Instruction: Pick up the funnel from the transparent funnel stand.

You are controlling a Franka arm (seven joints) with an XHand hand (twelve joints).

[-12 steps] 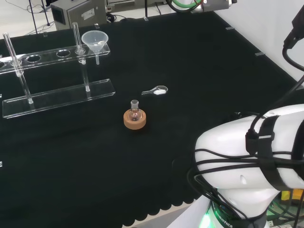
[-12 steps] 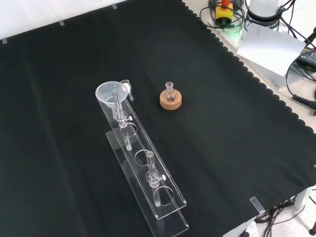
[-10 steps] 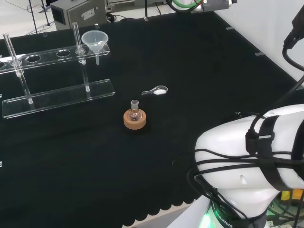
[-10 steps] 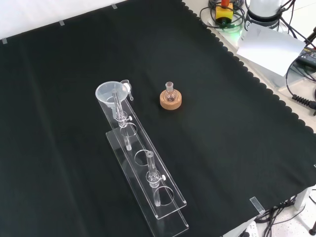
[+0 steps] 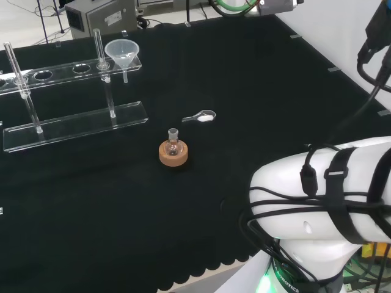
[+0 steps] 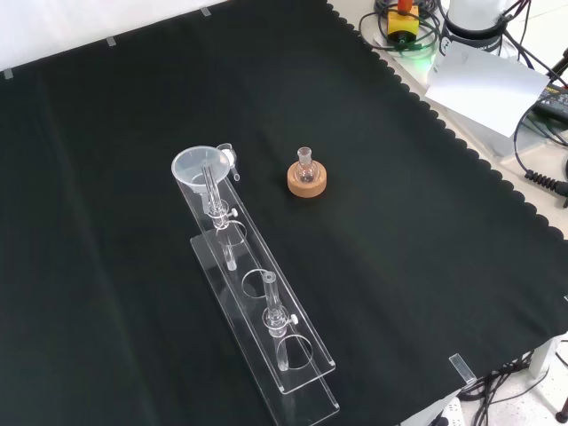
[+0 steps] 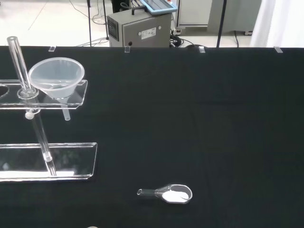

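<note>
Sitting in the end hole of the clear funnel stand (image 5: 73,125), wide mouth up and thin stem poking down through the top shelf: the funnel (image 5: 121,52), at the upper left of the head view. Seen again at the left middle of the front view as a funnel (image 6: 199,167) on the far end of the stand (image 6: 244,257), which runs down toward the bottom of the frame. Close and big at the upper left of the wrist view, funnel (image 7: 56,76) over the flat base of the stand (image 7: 71,161). Standing up through the shelf, two thin clear posts, one just beside the funnel. Near the middle of the head view, a tiny glass flask (image 5: 173,145) upright in a cork ring (image 5: 173,156), well apart from the stand; same flask (image 6: 306,164) and ring (image 6: 307,184) to the right of the funnel in the front view. Just behind and to the right of the flask in the head view, a small clear scoop (image 5: 201,116) lying flat on the black cloth (image 5: 256,91), with a bit of white powder in its bowl (image 7: 171,194). At the lower right of the head view, a big white arm link (image 5: 317,195) wrapped in black cables. Cannot tell if the hand is open, closed or holding anything
</note>
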